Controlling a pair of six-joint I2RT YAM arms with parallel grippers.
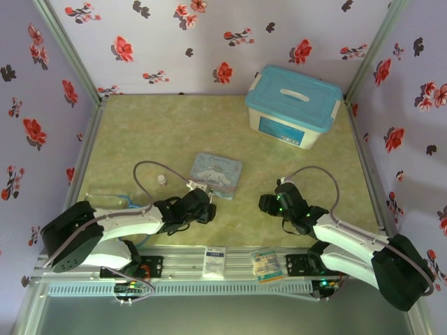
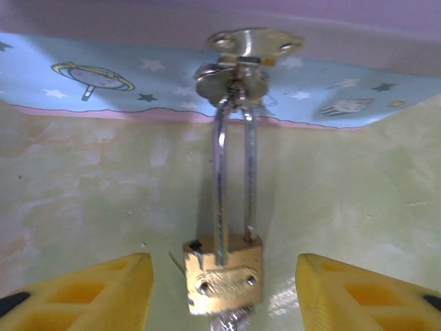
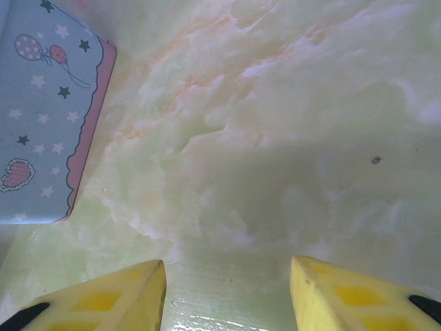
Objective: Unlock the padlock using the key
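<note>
Brass padlock (image 2: 222,274), thin silvery shackle (image 2: 220,179), on marbled green table (image 2: 83,200)

The padlock (image 2: 222,276), a small brass body with 2 screws, lies flat mid-table (image 1: 140,132), its long silvery shackle hooked through the tin's (image 2: 103,83) hasp. A grey stub, seemingly the key (image 2: 231,321), sticks from its base.

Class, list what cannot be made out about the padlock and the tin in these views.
- Left wrist: the silvery bit at the padlock's keyhole end is cut off by the bottom edge and too blurred to identify.
- Top external: the padlock is too small for any detail.
- Right wrist: the tin is cut off by the left edge.
</note>
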